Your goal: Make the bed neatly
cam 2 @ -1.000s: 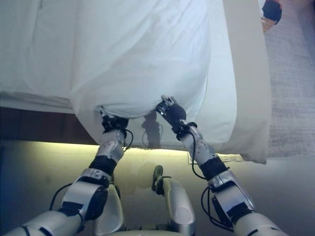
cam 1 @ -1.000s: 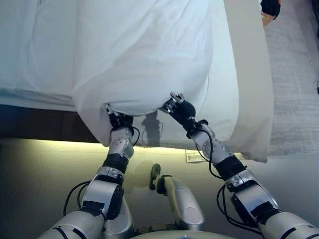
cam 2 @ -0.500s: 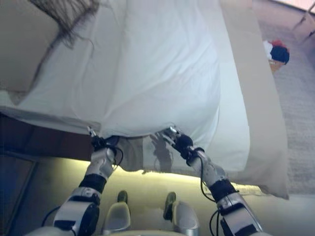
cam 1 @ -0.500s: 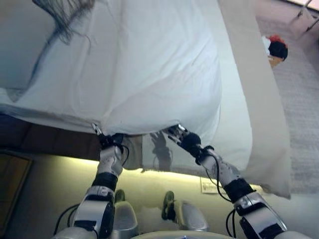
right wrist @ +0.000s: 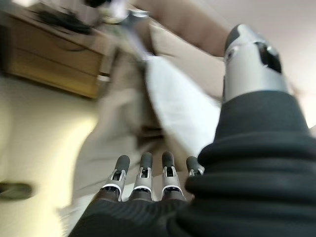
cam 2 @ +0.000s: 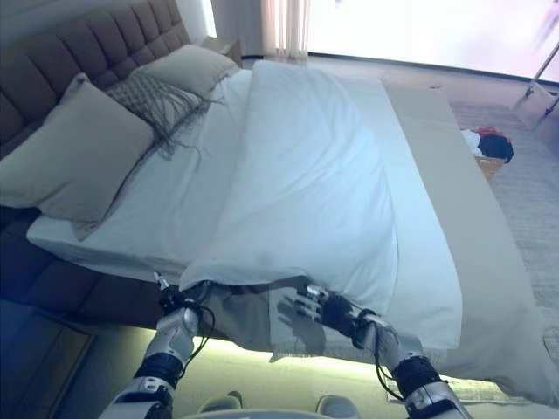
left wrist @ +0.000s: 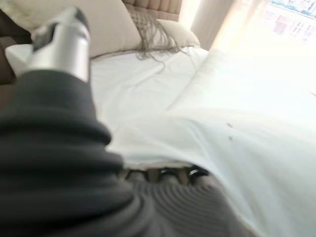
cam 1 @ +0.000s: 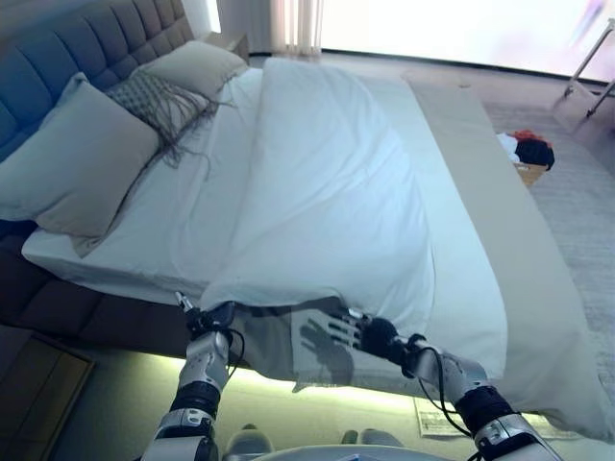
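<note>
While I look down over the bed (cam 1: 538, 317), my left hand (cam 1: 207, 322) sits at the near edge of the white duvet (cam 1: 327, 192); in its wrist view the duvet hem drapes over the fingers (left wrist: 168, 173), so I cannot tell whether they are curled round the cloth or loose. My right hand (cam 1: 360, 331) is just beneath the hem further along the same edge, its fingers (right wrist: 143, 170) held straight and spread with nothing gripped, the cloth just above and past their tips. Between the two hands the duvet edge lifts off the mattress side, leaving a shadowed gap under it. Beyond the fingers the duvet runs in a long folded band across the bed towards the far side by the window, covering only the middle, with bare sheet (cam 1: 183, 206) showing on my left hand's side. Well beyond my left hand, two pillows (cam 1: 72, 163) and a fringed grey throw (cam 1: 159, 101) lie against the headboard. Far past my right hand a small basket of clothes (cam 1: 527, 158) stands on the carpet
</note>
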`<state>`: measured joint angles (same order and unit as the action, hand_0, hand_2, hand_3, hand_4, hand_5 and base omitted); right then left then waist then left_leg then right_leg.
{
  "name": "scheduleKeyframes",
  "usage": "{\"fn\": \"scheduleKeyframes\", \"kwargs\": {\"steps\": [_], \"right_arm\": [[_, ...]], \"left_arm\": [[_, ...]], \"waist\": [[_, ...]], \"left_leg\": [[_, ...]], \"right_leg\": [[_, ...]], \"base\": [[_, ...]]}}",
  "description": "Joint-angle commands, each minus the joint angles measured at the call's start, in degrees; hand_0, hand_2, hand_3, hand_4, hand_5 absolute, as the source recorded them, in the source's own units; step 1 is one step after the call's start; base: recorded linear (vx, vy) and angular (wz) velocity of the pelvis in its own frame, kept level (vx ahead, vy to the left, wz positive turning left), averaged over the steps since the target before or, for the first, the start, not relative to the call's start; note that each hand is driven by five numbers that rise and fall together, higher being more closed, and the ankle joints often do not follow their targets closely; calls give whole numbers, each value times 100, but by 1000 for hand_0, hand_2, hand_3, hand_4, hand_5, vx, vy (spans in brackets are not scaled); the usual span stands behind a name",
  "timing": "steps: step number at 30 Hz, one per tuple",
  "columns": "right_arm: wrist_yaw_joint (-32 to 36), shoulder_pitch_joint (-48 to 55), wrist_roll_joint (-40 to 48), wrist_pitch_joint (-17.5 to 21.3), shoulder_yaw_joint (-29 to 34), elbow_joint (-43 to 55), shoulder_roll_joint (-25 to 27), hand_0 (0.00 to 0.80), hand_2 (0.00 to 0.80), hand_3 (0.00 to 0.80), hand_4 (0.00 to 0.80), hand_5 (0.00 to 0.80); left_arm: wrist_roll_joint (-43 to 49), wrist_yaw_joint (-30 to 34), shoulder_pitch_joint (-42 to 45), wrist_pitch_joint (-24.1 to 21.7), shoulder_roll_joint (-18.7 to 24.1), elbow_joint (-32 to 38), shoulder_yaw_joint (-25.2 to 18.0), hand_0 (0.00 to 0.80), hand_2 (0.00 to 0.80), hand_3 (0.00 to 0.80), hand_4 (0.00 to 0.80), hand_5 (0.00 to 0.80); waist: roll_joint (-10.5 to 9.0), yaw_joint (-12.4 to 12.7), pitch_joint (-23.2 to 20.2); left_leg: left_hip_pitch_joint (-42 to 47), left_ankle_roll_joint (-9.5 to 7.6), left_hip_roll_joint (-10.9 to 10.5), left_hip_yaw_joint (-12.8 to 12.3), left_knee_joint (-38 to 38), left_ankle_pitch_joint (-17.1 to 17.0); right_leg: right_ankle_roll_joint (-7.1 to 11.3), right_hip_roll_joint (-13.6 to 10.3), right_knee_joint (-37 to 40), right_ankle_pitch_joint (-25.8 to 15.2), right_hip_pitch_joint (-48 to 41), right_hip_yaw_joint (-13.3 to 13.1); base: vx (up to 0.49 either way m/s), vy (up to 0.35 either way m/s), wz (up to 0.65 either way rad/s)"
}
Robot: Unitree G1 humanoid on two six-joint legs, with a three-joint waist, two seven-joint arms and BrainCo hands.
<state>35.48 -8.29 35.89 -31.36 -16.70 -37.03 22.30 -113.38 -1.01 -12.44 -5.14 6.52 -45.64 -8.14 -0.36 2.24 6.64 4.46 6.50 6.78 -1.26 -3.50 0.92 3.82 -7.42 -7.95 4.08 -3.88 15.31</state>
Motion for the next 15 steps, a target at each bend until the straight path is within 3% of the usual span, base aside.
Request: {"fn": "scheduleKeyframes", "kwargs": {"steps": [1, 5, 7, 9, 15], "right_arm": [[1069, 95, -2244, 604, -480, -1193, 339, 0, 0, 0, 0, 0], [709, 187, -3397, 1088, -612, -2271, 573, 0, 0, 0, 0, 0], [340, 328, -4652, 1332, -603, -2786, 664, 0, 0, 0, 0, 0], [-51, 485, -5425, 1290, -555, -3257, 733, 0, 0, 0, 0, 0], [-742, 858, -5201, 1070, 475, -4167, 770, 0, 0, 0, 0, 0]], "left_arm": [[38, 839, -165, 57, 1322, -398, -690, 0, 0, 0, 0, 0], [42, 1063, -241, 285, 1656, -881, -882, 0, 0, 0, 0, 0], [47, 1134, -230, 351, 1798, -1025, -1032, 0, 0, 0, 0, 0], [38, 1176, -276, 363, 1932, -1099, -1106, 0, 0, 0, 0, 0], [306, 1179, -272, 695, 2303, -1170, -1524, 0, 0, 0, 0, 0]], "waist": [[-306, 357, -203], [-302, 344, -223], [-292, 298, -217], [-282, 265, -177], [-273, 250, -158]], "left_leg": [[-163, -191, -256, 171, -326, 177], [-123, -217, -294, 163, -270, 181], [-134, -232, -312, 150, -276, 198], [-153, -255, -330, 151, -295, 233], [-136, -300, -368, 179, -307, 317]], "right_leg": [[210, -423, 339, -147, -337, -16], [243, -445, 410, -194, -371, -33], [259, -452, 424, -211, -349, -82], [277, -458, 418, -218, -321, -119], [329, -487, 442, -250, -314, -180]], "base": [[-39, 42, 8], [-26, 41, 6], [-57, 50, -2], [-69, 44, -2], [-15, 25, -10]]}}
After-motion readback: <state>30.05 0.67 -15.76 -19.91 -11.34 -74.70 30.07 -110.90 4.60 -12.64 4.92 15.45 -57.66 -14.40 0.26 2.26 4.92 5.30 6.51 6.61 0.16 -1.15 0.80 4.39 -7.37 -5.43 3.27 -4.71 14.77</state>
